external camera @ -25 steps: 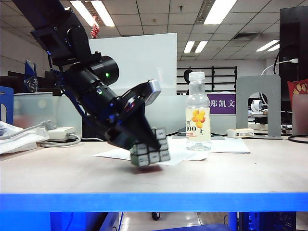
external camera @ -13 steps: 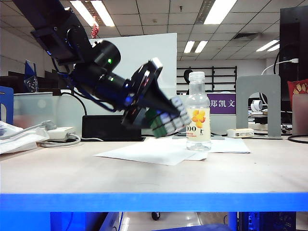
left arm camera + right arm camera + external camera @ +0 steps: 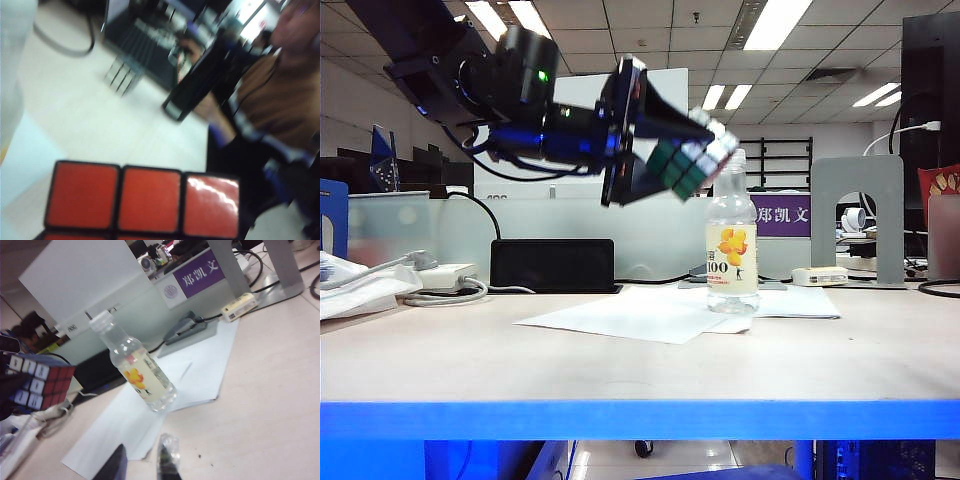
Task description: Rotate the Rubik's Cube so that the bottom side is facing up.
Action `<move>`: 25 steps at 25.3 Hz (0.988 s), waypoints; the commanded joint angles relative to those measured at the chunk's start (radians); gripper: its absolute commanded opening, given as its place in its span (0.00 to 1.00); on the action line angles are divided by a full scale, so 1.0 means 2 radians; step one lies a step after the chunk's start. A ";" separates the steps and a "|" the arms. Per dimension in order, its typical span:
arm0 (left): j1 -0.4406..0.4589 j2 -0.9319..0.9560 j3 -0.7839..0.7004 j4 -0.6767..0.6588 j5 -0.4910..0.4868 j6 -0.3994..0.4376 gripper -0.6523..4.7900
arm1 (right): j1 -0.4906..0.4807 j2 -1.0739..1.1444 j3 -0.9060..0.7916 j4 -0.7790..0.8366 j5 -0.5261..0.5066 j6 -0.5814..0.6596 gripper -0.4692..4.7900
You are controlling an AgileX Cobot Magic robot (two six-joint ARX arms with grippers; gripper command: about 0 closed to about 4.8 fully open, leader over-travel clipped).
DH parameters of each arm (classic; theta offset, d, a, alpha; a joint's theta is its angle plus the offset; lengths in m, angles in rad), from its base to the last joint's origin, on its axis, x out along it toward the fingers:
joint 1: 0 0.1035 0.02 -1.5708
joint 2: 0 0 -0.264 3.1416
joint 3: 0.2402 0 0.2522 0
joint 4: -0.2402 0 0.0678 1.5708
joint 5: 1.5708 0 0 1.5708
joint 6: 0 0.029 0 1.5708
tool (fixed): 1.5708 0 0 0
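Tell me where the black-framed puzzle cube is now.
In the exterior view, the black-framed Rubik's Cube is in the air, held by the left gripper, up and left of the clear plastic bottle.

Gripping Rubik's Cube [image 3: 692,152] in left gripper [image 3: 698,148], holding it high above table [image 3: 640,365], arm reaching level from left. Standing just beneath cube: bottle [image 3: 731,235], resting on paper sheets [image 3: 650,312].

Bright ceiling panels [image 3: 775,22] overhead; left wrist view motion-blurred.
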 commanded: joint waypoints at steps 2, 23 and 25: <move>0.000 -0.002 0.002 0.132 0.005 -0.113 0.50 | 0.000 -0.001 -0.004 0.020 -0.003 0.023 0.26; -0.082 0.004 -0.001 0.411 -0.254 -0.423 0.50 | -0.001 -0.001 -0.004 0.020 -0.012 0.036 0.26; -0.082 0.010 -0.002 0.432 -0.279 -0.469 0.50 | -0.001 -0.001 -0.004 0.020 -0.012 0.038 0.26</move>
